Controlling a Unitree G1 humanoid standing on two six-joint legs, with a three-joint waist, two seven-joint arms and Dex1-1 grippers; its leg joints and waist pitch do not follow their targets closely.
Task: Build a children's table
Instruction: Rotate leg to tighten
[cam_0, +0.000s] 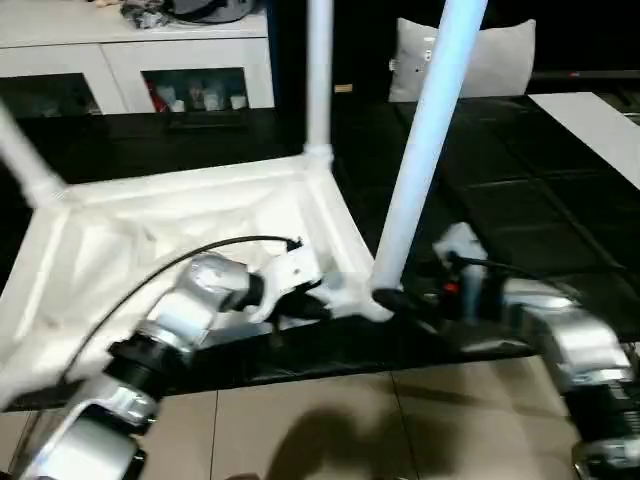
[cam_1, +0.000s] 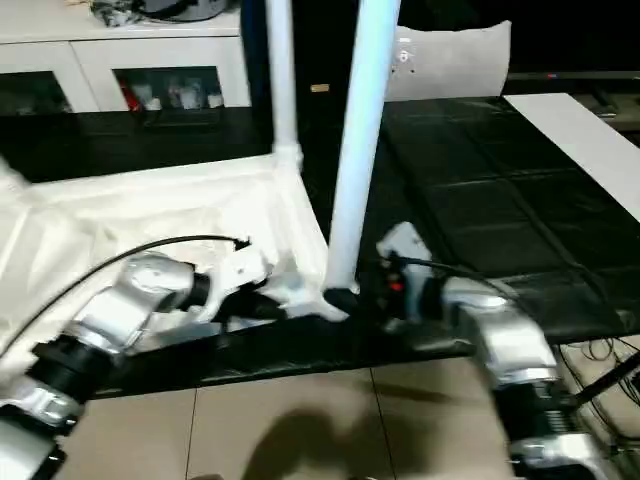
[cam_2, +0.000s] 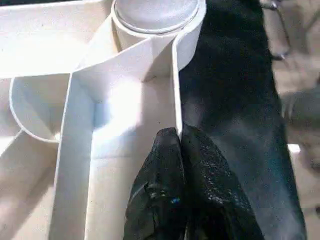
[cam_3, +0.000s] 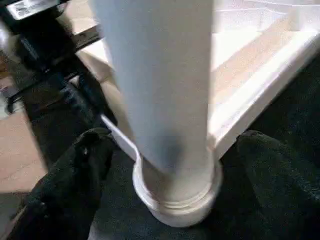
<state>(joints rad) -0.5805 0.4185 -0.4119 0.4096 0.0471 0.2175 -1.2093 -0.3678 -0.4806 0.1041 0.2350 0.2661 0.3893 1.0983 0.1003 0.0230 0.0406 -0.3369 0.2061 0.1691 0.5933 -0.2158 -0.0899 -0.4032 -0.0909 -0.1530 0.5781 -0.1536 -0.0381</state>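
Left eye view: you're looking down at the tabletop (cam_0: 190, 215) lying upside down on the black mat (cam_0: 520, 180), ribbed underside up, with its near edge close to where the mat meets the tiled floor (cam_0: 330, 420). One leg (cam_0: 319, 75) is standing upright in the far corner socket, another leg (cam_0: 25, 160) is poking up at the far left corner, and a third leg (cam_0: 425, 150) is sitting in the near corner socket (cam_0: 378, 300), leaning a bit to the right as it goes up.

Your left gripper (cam_0: 312, 305) is reaching in from the left onto the near edge of the tabletop, just beside that near socket. In the left wrist view its fingers (cam_2: 200, 185) are pressed together, pinching the thin upright rim wall (cam_2: 176, 85) of the tabletop where it runs out of the socket.

Your right gripper (cam_3: 172, 165) is sitting low on the mat at the foot of the leaning leg. In the right wrist view its two fingers (cam_3: 75, 170) are spread wide, one on each side of the leg's flared end, and neither one is touching it, so it's holding nothing.

Behind it all, a white glass-door cabinet (cam_0: 150, 70) is along the back and a white cushion (cam_0: 500, 55) is past the mat.
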